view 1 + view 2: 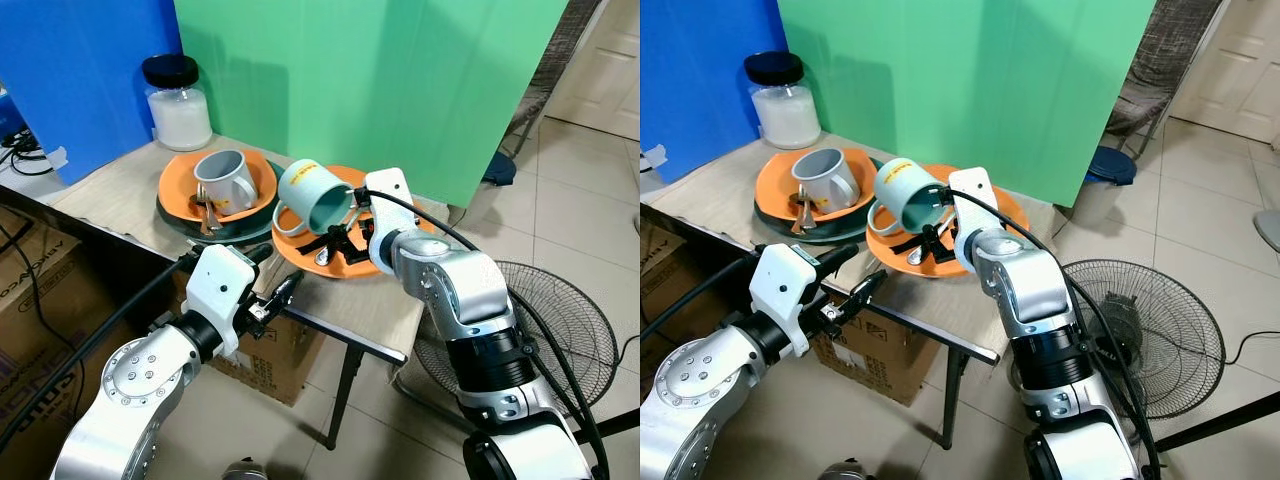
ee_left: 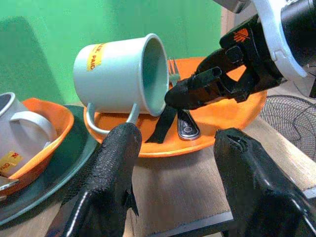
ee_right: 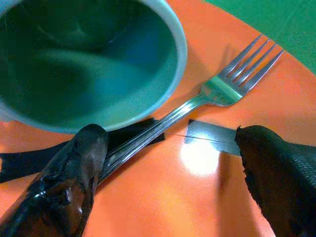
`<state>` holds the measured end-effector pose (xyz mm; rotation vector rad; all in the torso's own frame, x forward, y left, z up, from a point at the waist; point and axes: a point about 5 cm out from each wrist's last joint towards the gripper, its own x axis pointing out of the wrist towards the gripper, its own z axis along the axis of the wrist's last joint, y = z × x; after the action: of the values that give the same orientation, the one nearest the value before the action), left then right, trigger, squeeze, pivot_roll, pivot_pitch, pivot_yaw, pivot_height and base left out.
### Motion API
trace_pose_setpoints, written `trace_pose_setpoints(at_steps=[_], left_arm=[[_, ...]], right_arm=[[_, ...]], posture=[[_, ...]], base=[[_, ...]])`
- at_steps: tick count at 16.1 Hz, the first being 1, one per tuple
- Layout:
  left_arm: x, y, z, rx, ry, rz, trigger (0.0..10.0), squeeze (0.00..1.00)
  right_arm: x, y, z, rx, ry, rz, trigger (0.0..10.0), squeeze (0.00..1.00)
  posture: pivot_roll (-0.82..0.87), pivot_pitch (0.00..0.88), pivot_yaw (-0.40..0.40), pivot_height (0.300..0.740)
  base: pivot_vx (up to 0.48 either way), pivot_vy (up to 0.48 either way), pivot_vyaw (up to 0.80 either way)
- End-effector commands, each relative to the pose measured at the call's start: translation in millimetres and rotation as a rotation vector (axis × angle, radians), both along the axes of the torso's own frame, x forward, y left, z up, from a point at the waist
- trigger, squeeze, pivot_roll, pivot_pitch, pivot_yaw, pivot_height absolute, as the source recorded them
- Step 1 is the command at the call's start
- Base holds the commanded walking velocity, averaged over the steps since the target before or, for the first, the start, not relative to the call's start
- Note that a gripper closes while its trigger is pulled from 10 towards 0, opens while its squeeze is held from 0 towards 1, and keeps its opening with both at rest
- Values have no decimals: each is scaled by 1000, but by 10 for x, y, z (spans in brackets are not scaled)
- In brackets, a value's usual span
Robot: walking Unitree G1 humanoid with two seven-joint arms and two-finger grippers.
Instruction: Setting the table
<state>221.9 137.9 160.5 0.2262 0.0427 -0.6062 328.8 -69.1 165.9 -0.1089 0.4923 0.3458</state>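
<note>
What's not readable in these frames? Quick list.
- Fork handle: right wrist view, its lower end runs under the black finger.
- Yellow label on the teal mug: left wrist view, print too small and angled.
- Utensils in the orange bowl: eye views, small and overlapping, kinds unclear.
- Glass jar contents: eye views, white, kind unclear.

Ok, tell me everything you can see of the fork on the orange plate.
The fork is shiny silver metal with four tines. It lies flat on the orange plate, its handle running past the rim of the tipped teal mug and over a black strip. The right tool straddles it, fingers open.
</note>
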Motion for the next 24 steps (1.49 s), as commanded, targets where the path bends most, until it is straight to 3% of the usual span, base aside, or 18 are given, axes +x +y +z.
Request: trace_pose_setpoints(at_steps=[1, 5, 10, 16, 18, 21, 24], left_arm=[[-4, -7, -10, 5, 3, -10, 10000, 0], [-5, -6, -18, 7, 0, -10, 10000, 0], [-7, -6, -19, 11, -3, -12, 10000, 0], [-4, -10, -13, 12, -7, -13, 10000, 0], [-3, -12, -11, 11, -8, -14, 10000, 0], [6, -22, -1, 9, -12, -15, 10000, 0], [1, -21, 1, 10, -13, -13, 10000, 0]], right_arm=[[19, -5, 25, -8, 4, 7, 10000, 0], [-9, 23, 4, -55, 8, 48, 10000, 0], [76, -177, -11, -132, 3, 21, 10000, 0], [164, -373, 71, -147, -12, -19, 10000, 0], [179, -349, 113, -102, -11, -24, 10000, 0], [186, -178, 160, -17, -7, -11, 10000, 0], [171, -116, 115, -13, 11, -9, 10000, 0]], posture=[[289, 0, -70, 727], [288, 0, -70, 727], [286, 0, -68, 727], [282, 0, -67, 727], [282, 0, -67, 727], [284, 0, -70, 727], [289, 0, -74, 727]], base=[[0, 0, 0], [0, 0, 0], [0, 0, 0], [0, 0, 0], [0, 0, 0], [0, 0, 0], [0, 0, 0]])
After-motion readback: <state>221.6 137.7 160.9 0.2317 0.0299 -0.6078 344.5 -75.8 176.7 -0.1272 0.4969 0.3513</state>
